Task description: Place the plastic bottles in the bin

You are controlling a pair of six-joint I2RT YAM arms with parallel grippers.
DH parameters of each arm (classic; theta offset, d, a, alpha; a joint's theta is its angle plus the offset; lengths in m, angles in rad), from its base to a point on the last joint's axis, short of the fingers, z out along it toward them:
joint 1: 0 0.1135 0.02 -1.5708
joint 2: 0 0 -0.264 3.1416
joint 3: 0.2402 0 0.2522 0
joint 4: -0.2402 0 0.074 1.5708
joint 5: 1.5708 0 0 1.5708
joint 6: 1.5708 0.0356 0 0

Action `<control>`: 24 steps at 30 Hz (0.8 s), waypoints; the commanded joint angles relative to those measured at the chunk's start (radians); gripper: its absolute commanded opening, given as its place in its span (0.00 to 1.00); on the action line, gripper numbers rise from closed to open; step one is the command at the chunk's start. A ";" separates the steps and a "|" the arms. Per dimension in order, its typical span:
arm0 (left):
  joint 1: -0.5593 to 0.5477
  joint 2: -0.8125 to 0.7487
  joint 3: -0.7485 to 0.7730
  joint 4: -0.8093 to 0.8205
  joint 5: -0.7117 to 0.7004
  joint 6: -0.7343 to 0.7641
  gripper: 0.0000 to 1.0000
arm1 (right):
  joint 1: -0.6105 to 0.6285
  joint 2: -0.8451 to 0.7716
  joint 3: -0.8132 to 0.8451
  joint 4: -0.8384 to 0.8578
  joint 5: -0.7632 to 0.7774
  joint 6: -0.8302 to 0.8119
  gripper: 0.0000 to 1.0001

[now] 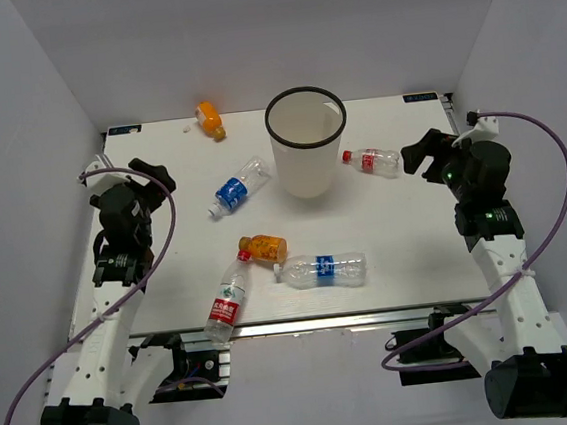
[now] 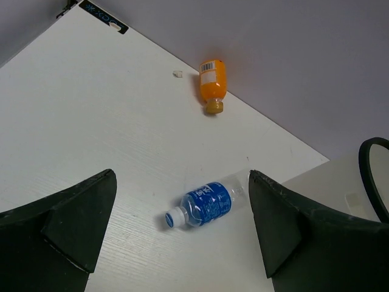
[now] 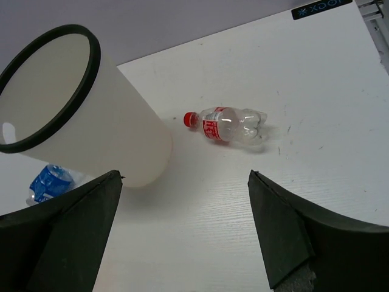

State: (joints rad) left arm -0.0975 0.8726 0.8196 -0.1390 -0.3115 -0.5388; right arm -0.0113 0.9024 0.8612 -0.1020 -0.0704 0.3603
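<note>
The right gripper [image 1: 419,154] is wide open, holding nothing — a red-label bottle [image 3: 231,125] lies on the table [image 1: 398,252] just to its left, long axis left-right, cap toward the bin [image 1: 305,175]. The left gripper [image 1: 151,173], also open and empty, is farther away.

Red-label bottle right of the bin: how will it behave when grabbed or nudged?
The red-label bottle lies on its side, so a sideways nudge would probably roll it. It looks clear and empty, so likely light and apt to skid. Its thin plastic wall may dent under a firm squeeze.
</note>
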 commanded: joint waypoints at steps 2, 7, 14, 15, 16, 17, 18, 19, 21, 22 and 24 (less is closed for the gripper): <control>0.004 0.014 0.027 -0.008 0.049 0.022 0.98 | 0.002 -0.013 0.032 0.027 -0.162 -0.087 0.89; 0.004 0.045 0.007 0.012 0.092 0.036 0.98 | 0.072 0.050 0.024 0.058 -0.550 -0.219 0.89; 0.004 0.083 -0.010 0.018 0.147 0.048 0.98 | 0.557 0.189 0.078 -0.139 -0.336 -0.523 0.89; 0.002 0.083 -0.013 0.019 0.161 0.053 0.98 | 0.582 0.210 0.079 -0.184 -0.312 -0.570 0.89; 0.002 0.082 -0.022 0.021 0.163 0.051 0.98 | 0.621 0.225 0.081 -0.203 -0.283 -0.598 0.89; 0.004 0.080 -0.026 0.025 0.167 0.050 0.98 | 0.687 0.257 0.078 -0.224 -0.244 -0.641 0.89; 0.004 0.078 -0.031 0.029 0.173 0.049 0.98 | 0.718 0.274 0.076 -0.238 -0.227 -0.674 0.89; 0.002 0.075 -0.042 0.032 0.183 0.051 0.98 | 0.750 0.291 0.078 -0.272 -0.211 -0.734 0.89; 0.004 0.075 -0.046 0.033 0.186 0.048 0.98 | 0.834 0.346 0.088 -0.303 -0.166 -0.776 0.89; 0.004 0.074 -0.053 0.035 0.192 0.048 0.98 | 0.856 0.361 0.088 -0.306 -0.152 -0.802 0.89; 0.002 0.075 -0.065 0.041 0.195 0.046 0.98 | 0.879 0.397 0.082 -0.301 -0.112 -0.813 0.89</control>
State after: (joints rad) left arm -0.0975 0.9630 0.7692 -0.1253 -0.1459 -0.4980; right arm 0.8314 1.2743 0.9073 -0.3588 -0.2642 -0.3378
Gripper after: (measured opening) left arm 0.982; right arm 0.895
